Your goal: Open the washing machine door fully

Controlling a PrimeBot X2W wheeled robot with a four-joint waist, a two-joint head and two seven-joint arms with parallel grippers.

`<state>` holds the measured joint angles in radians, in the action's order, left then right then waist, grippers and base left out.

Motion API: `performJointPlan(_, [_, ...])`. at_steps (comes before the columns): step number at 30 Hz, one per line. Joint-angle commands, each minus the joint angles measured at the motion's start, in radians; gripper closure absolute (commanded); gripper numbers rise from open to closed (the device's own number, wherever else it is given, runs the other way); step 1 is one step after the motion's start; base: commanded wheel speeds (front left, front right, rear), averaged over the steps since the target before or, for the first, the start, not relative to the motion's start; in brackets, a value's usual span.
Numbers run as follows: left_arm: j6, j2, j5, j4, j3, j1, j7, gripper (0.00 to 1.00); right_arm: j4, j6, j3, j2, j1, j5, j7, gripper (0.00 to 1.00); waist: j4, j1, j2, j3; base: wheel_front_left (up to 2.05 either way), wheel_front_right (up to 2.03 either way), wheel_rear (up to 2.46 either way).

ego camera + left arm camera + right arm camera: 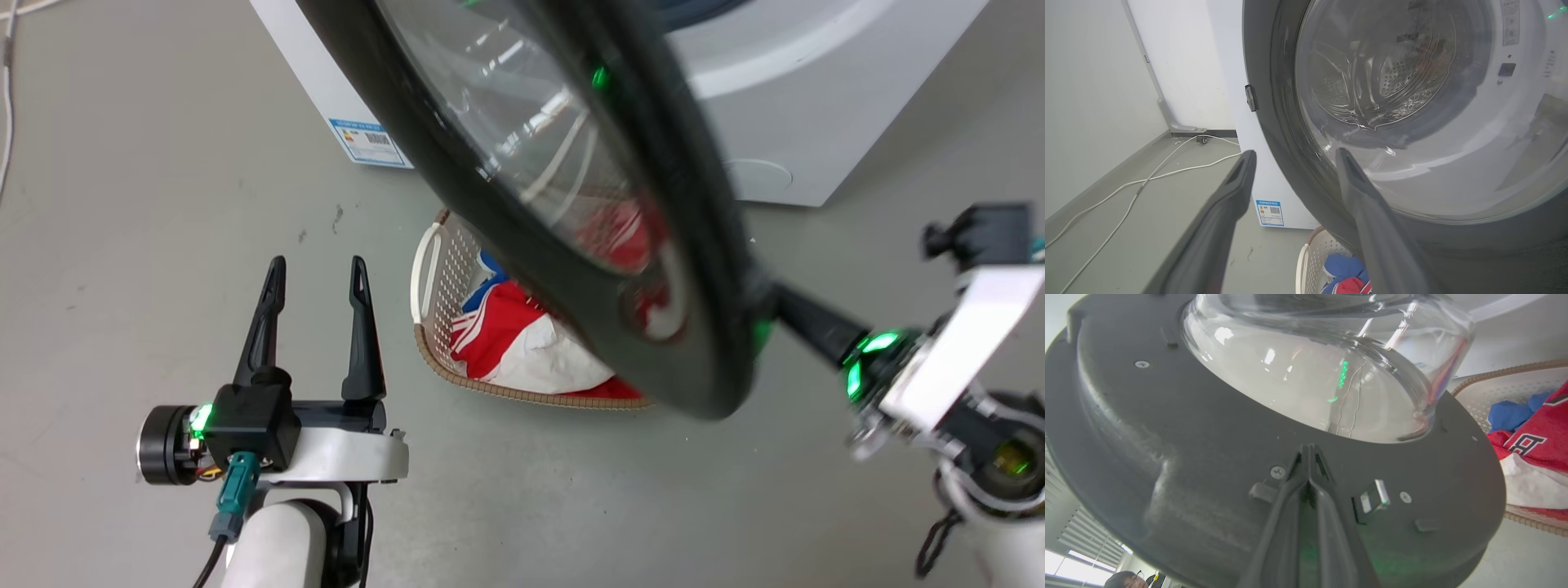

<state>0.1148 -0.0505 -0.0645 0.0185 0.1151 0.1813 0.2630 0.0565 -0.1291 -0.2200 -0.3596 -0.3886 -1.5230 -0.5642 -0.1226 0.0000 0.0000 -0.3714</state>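
Note:
The washing machine door (pixel 694 204), a black disc with a bulging glass window (pixel 1310 375), stands swung out from the white washing machine (pixel 816 106) and hangs over the floor. My right gripper (pixel 771 296) is shut with nothing between its fingers. Its joined tips (pixel 1309 448) press on the door's inner black face, just left of the metal latch (pixel 1372 496). My left gripper (pixel 317 263) is open and empty at the lower left, apart from the door. In the left wrist view my left gripper (pixel 1295 155) points at the door's outer face (pixel 1274 122), and the steel drum shows through the glass.
A laundry basket (pixel 424 269) with red, white and blue clothes sits on the floor under the open door. White cables (pixel 1147 179) run along the floor by the wall. A blue sticker (pixel 367 143) and a round cap (pixel 755 175) mark the machine's front. A person's head (pixel 1122 580) shows in a corner.

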Motion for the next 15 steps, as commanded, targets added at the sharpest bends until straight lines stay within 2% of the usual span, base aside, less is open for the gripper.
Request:
performJointPlan(1, [0.001, 0.0, 0.005, -0.002, -0.003, -0.014, 0.003, 0.0, 0.018, -0.003, -0.021, 0.015, 0.031, -0.006, -0.005, 1.0, -0.002, 0.0, 0.0, 0.012, 0.0, 0.0, 0.0])
performJointPlan(9, [0.003, 0.0, 0.006, -0.008, -0.001, -0.031, 0.003, 0.0, 0.062, -0.003, -0.125, 0.072, 0.134, -0.004, -0.011, 1.0, -0.015, 0.0, 0.0, 0.049, 0.0, 0.0, 0.0])
performJointPlan(15, [0.006, 0.0, 0.005, -0.015, -0.002, -0.047, 0.003, 0.0, 0.056, -0.003, -0.195, 0.112, 0.154, -0.001, -0.012, 1.0, -0.026, 0.0, 0.0, 0.071, 0.0, 0.0, 0.0])
